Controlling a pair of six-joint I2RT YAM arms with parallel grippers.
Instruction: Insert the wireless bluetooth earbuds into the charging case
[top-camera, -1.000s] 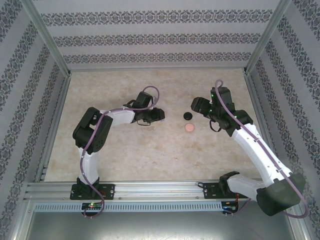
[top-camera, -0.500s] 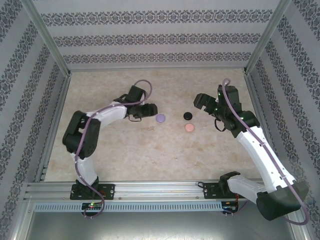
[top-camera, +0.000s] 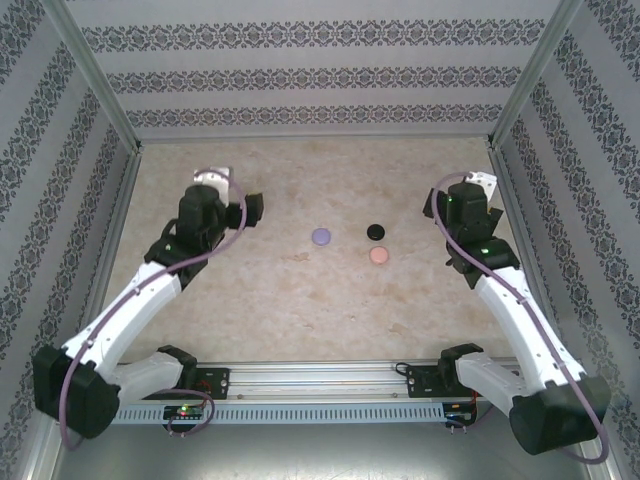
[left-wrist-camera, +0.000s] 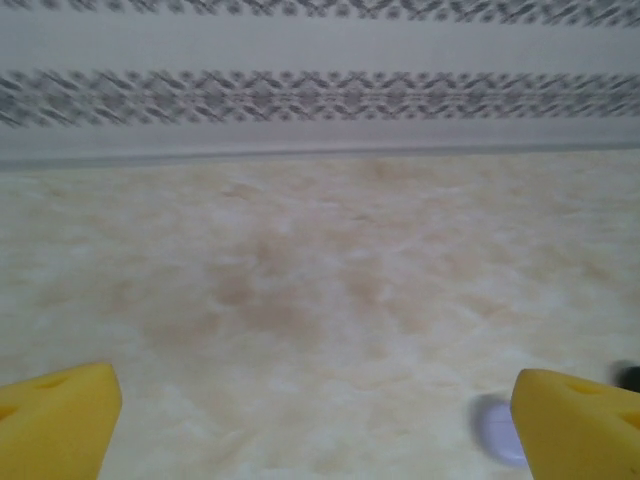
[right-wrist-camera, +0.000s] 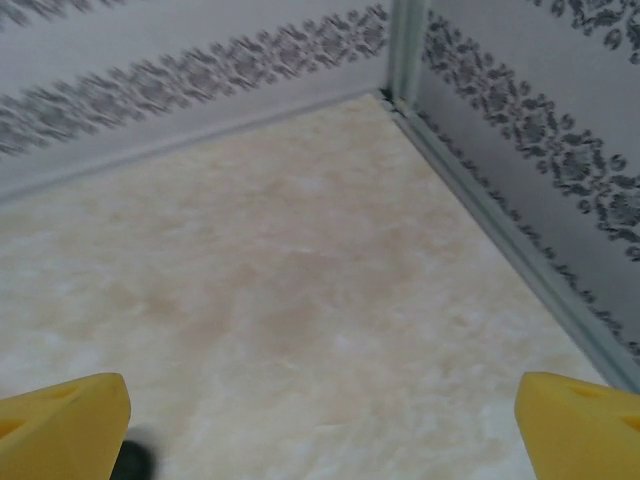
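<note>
Three round charging cases lie closed on the marbled counter (top-camera: 300, 310), none touching another. The lilac charging case (top-camera: 321, 236) is the leftmost. The black charging case (top-camera: 375, 232) sits near it on the right, and the pink charging case (top-camera: 379, 256) is right of the lilac one too, a little closer to the arm bases. The left fingers (top-camera: 252, 208) hang well to the left of the lilac case and slightly farther back, spread wide with nothing between them. In the left wrist view the lilac case (left-wrist-camera: 495, 432) peeks out beside one yellow pad (left-wrist-camera: 575, 425). The right fingers (top-camera: 433, 203) are well to the right of the lilac case, beyond the black one, also spread wide and empty, their pads (right-wrist-camera: 60, 425) over bare counter.
</note>
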